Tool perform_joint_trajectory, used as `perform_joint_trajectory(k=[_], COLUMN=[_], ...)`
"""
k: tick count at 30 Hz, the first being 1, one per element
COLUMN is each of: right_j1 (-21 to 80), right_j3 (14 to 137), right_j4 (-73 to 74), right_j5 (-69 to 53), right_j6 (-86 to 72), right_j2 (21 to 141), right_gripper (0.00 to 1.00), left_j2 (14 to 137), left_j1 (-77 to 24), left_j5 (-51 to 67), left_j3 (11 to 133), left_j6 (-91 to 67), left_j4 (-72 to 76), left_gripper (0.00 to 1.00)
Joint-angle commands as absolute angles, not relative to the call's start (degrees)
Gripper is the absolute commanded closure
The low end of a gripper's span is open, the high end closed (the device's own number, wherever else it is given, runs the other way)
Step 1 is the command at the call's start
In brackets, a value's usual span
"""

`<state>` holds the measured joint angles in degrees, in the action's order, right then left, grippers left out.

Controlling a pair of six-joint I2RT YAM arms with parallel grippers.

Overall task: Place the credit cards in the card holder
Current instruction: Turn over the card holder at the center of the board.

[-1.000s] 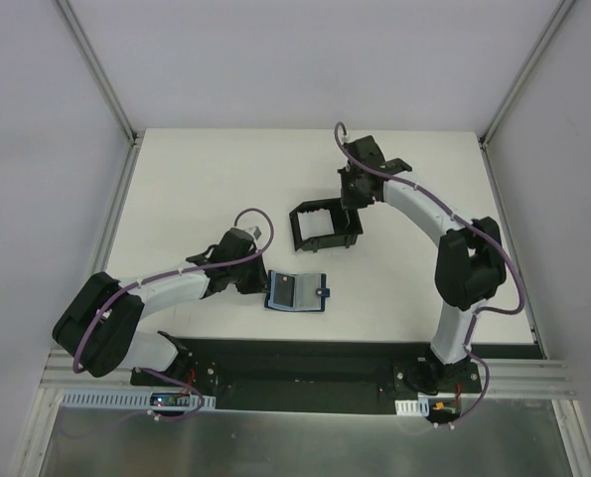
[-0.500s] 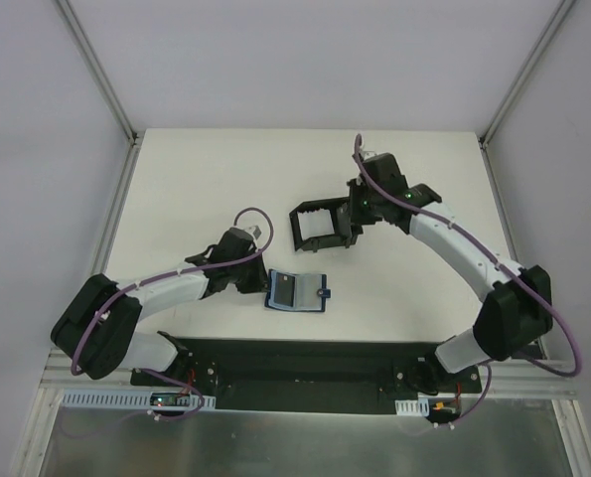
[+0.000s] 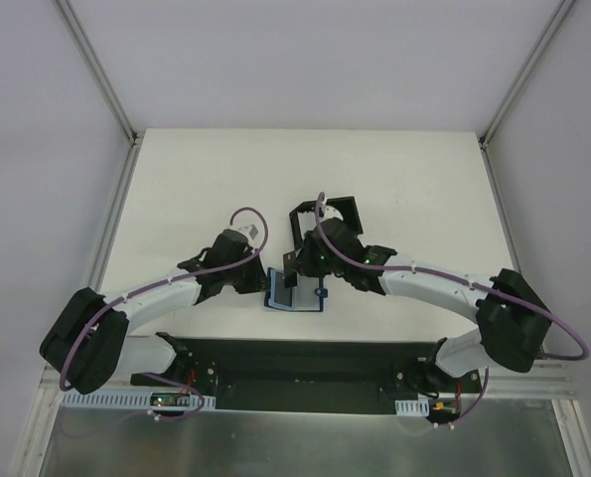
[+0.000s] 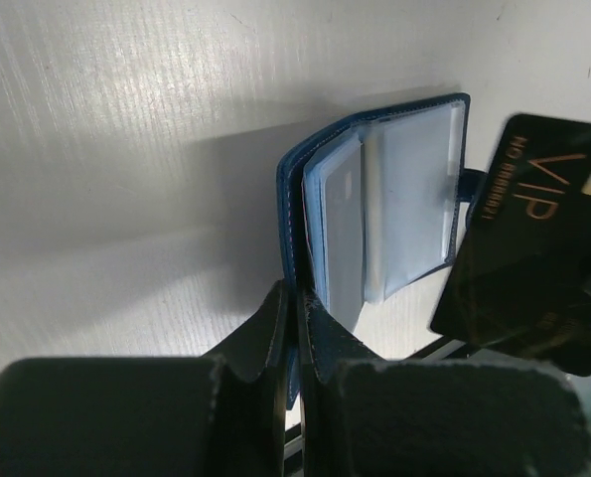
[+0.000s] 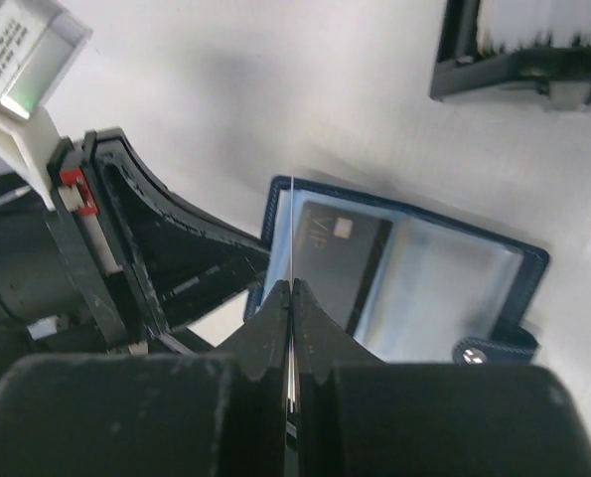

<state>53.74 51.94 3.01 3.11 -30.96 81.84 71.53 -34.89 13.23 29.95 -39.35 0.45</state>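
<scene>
The navy card holder (image 3: 310, 298) lies open on the table, its pale blue pockets (image 4: 404, 199) facing up. My left gripper (image 4: 297, 298) is shut on the left cover's edge, at the holder's left side (image 3: 258, 281). My right gripper (image 3: 297, 266) hangs just above the holder's left half, shut on a black credit card marked VIP in gold (image 4: 533, 248). In the right wrist view this card is a thin edge-on line (image 5: 291, 214) rising from the shut jaws (image 5: 291, 288). A dark VIP face (image 5: 340, 263) shows on the left pocket; whether it is a reflection or another card I cannot tell.
The black square tray (image 3: 347, 207) stands just behind the holder, partly hidden by the right arm, and shows in the right wrist view (image 5: 523, 70). White walls with metal posts enclose the table. The arm bases and a black rail run along the near edge.
My right arm has swung from the black tray down and left to above the card holder, carrying the card. The left gripper has kept its hold on the holder.
</scene>
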Motion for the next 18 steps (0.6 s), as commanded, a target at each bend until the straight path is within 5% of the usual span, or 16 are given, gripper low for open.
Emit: perform_joint_trajectory(k=[1, 18], right_j1=[55.2, 56.4], right_j3=[53.6, 56.1], right_j4=[-7.9, -8.4], right_j5=[5.6, 2.7], right_j6=[-36.6, -37.9], right_j2=[85.2, 91.3], right_gripper=[1.00, 1.00], left_j2=[68.9, 68.0], left_j1=[-35.2, -35.2], left_j5=[14.2, 15.1], left_j3=[29.0, 27.7], left_j6=[-38.1, -37.4], left_j4=[0.8, 2.6], left_gripper=[1.00, 1.00])
